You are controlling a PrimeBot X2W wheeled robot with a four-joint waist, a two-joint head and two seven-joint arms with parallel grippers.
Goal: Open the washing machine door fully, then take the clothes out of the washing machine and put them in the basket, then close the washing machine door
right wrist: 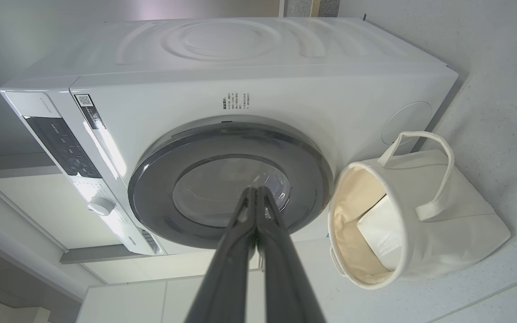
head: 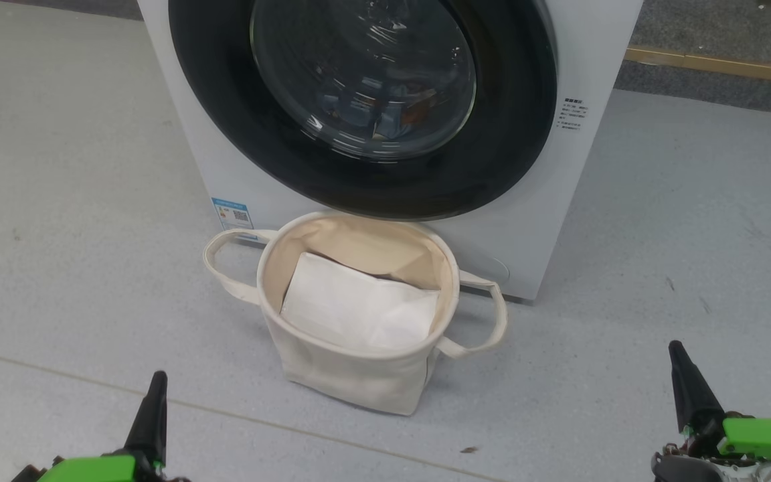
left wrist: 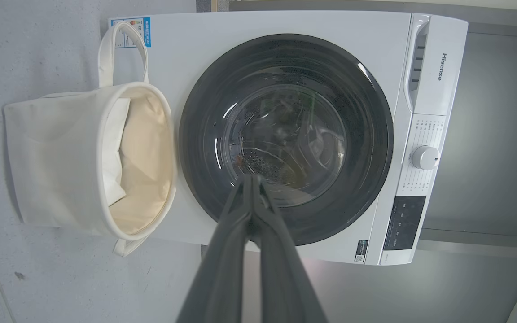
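Note:
The white washing machine stands ahead with its round black-rimmed door closed flat against its front. Through the door glass I make out blue and orange clothes low in the drum. The cream canvas basket sits on the floor right in front of the machine, a plain white folded sheet inside it. My left gripper rests shut at the lower left, well short of the basket. At the lower right my right gripper is shut too, holding nothing. Both wrist views face the door with fingers pressed together.
Grey speckled floor spreads on both sides of the machine and basket. A wooden strip runs along the floor at the back right. The control panel with a white knob is on the machine's upper front.

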